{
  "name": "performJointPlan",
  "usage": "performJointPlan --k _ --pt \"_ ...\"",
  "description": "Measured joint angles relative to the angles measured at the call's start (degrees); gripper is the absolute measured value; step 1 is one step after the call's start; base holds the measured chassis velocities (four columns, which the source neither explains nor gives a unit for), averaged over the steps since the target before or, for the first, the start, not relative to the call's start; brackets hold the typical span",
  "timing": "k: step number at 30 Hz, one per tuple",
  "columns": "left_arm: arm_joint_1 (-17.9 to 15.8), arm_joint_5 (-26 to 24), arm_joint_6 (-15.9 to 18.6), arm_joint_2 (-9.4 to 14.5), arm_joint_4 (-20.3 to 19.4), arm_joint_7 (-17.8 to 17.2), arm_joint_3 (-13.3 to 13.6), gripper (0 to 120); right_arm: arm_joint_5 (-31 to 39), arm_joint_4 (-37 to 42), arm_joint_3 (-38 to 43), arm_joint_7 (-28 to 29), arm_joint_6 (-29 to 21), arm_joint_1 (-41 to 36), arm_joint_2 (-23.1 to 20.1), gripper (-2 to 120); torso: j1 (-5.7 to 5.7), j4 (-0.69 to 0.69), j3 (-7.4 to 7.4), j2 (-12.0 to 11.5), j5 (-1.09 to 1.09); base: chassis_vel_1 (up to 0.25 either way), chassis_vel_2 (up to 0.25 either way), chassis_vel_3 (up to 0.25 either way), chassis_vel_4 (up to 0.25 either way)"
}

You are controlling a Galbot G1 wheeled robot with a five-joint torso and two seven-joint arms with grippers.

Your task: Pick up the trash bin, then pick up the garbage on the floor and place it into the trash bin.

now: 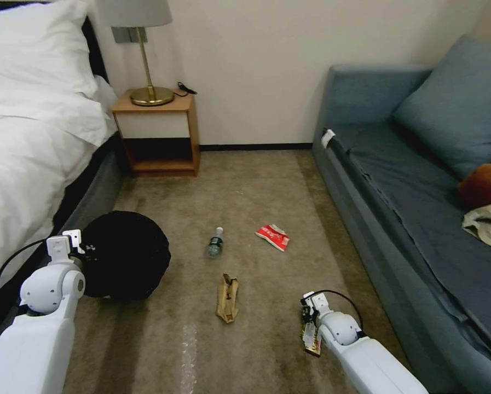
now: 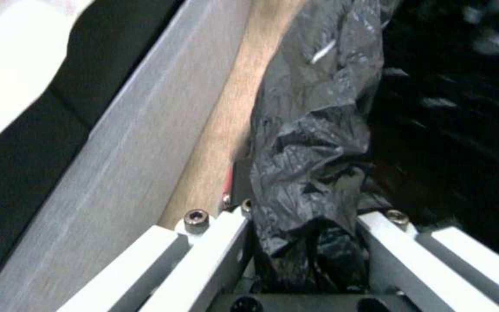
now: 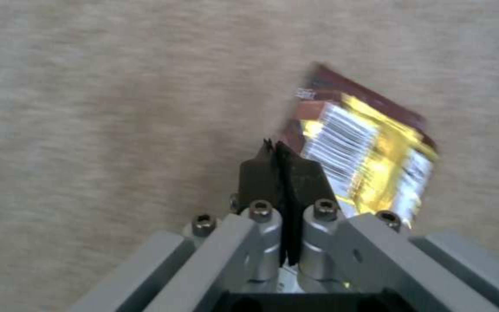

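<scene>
room: bedroom, bed (image 1: 26,142) left, nightstand (image 1: 157,134) upper centre, blue sofa (image 1: 420,191) right
floor: tan carpet (image 1: 245,180); bottle (image 1: 215,242), red-and-white packet (image 1: 273,236), brown paper bag (image 1: 227,297) mid-frame
left gripper (image 2: 307,242): pinching trash bin (image 1: 126,254) liner, lower left
right gripper (image 3: 287,173): closing beside snack wrapper (image 3: 365,160), lower right

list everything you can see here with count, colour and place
trash bin: 1, black bag liner, by the bed, held at its rim
snack wrapper: 1, yellow and brown, on the carpet by the right gripper
paper bag: 1, brown, carpet centre
bottle: 1, clear, green label, carpet
packet: 1, red-white, carpet near the sofa
bed: 1, white, left
nightstand: 1, wooden, by the wall
lamp: 1, brass, on the nightstand
sofa: 1, blue, right
left gripper: shut on bin bag
right gripper: closing beside wrapper
</scene>
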Motion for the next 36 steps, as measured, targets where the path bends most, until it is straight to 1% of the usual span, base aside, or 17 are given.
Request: performJointPlan --k 1,2,4,11,19,27,30,32,33,34,35,36 --pt "0.0 0.0 0.0 0.0 0.0 0.0 0.0 2 0.0 0.0 0.0 0.0 0.0 0.0 0.0 0 0.0 0.0 0.0 0.0 0.0 0.0 0.0 0.0 0.0" --pt "0.1 -0.1 0.1 0.0 0.0 0.3 0.0 2 0.2 0.4 0.0 0.0 0.0 0.1 -0.2 0 0.0 0.08 0.0 0.0 0.01 0.0 0.0 0.0 0.0" --pt "0.1 -0.1 0.1 0.0 0.0 0.2 0.0 2 0.5 0.9 0.0 -0.1 -0.1 0.2 -0.6 0 0.0 0.11 -0.01 0.0 0.11 0.0 0.0 0.0 0.0" --pt "-0.1 -0.2 0.1 0.3 0.4 0.4 -0.1 2 0.4 1.6 -0.2 -0.2 -0.1 0.7 -0.7 0 0.0 0.1 -0.01 0.0 0.09 0.0 0.0 0.0 0.0" --pt "-0.4 -0.2 0.1 0.3 0.9 1.2 0.2 2 -0.4 1.6 -0.7 -0.2 0.0 1.1 0.3 0 0.0 0.1 -0.02 0.0 0.09 0.0 0.0 0.0 0.0" --pt "0.5 -0.2 -0.3 -0.5 -1.3 2.6 -0.8 2 -1.1 -1.2 -0.8 -0.3 0.8 1.5 1.5 0 0.0 0.11 -0.02 0.0 0.1 0.0 0.0 0.0 0.0" --pt "0.8 0.3 -0.6 -1.1 -2.0 3.3 -0.9 2 -0.9 -1.1 -0.9 0.0 0.6 1.6 1.2 0 0.0 0.11 -0.02 0.0 0.1 0.0 0.0 0.0 0.0" --pt "1.0 1.5 -1.2 -2.1 -2.2 4.3 -0.9 2 0.1 0.1 -1.1 0.4 -0.3 1.6 0.2 0 0.0 0.1 -0.02 0.0 0.09 0.0 0.0 0.0 0.0" --pt "1.0 1.5 -1.2 -2.1 -2.2 4.3 -0.9 2 0.1 0.1 -1.1 0.4 -0.3 1.6 0.2 0 0.0 0.1 -0.02 0.0 0.09 0.0 0.0 0.0 0.0" --pt "1.0 2.3 -1.6 -2.6 -2.0 4.9 -0.9 2 0.6 0.9 -1.2 0.5 -0.7 1.5 -0.4 5 0.0 0.1 -0.02 0.0 0.09 0.0 0.0 0.0 0.0" --pt "1.0 2.3 -1.6 -2.6 -2.0 4.9 -0.9 2 0.6 0.9 -1.2 0.5 -0.7 1.5 -0.4 5 0.0 0.1 -0.02 0.0 0.09 0.0 0.0 0.0 0.0" --pt "0.9 2.9 -2.0 -2.9 -1.6 5.3 -1.0 2 1.4 1.6 -1.4 0.8 -1.2 1.4 -1.2 11 0.0 0.1 -0.02 0.0 0.1 0.0 0.0 0.0 0.0"
